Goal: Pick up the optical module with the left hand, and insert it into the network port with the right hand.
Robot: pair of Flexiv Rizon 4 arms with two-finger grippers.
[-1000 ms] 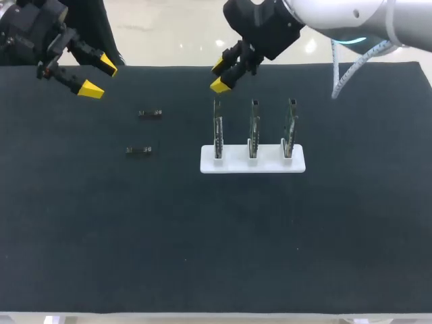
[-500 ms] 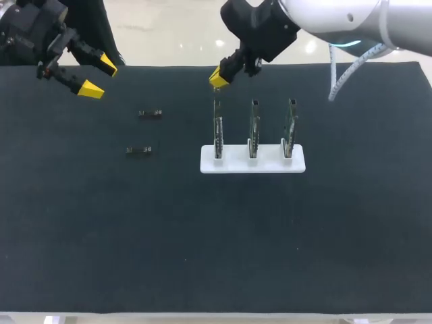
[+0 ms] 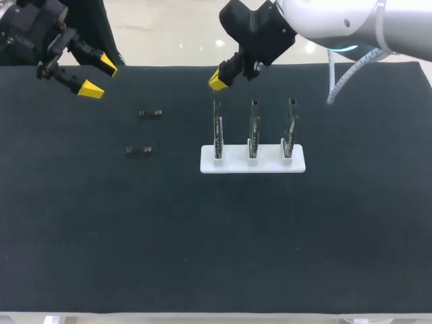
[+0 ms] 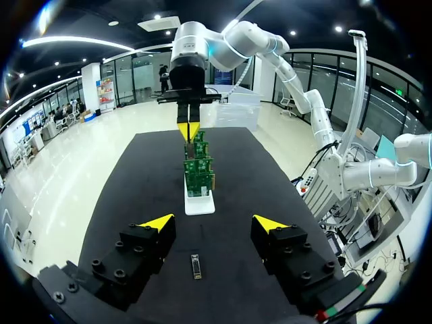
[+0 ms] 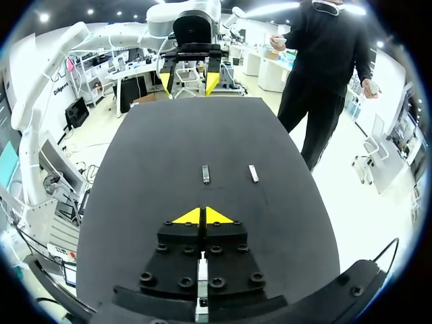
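Optical module (image 3: 150,113), a small dark bar with pale markings, is seen flat on the black table (image 3: 202,236), long axis along the table's length, with a second module (image 3: 138,151) near it. It lies ahead of and below the left gripper (image 3: 99,76), the nearer one, whose spread, empty fingers are judged to be lined up across its narrow width. The right gripper (image 3: 218,79) is pinched together on nothing near the boards (image 3: 253,125) in the white stand (image 3: 252,164).

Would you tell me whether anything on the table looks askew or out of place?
Nothing stands out: the three boards stand upright in the white holder, and both optical modules lie flat on the mat.
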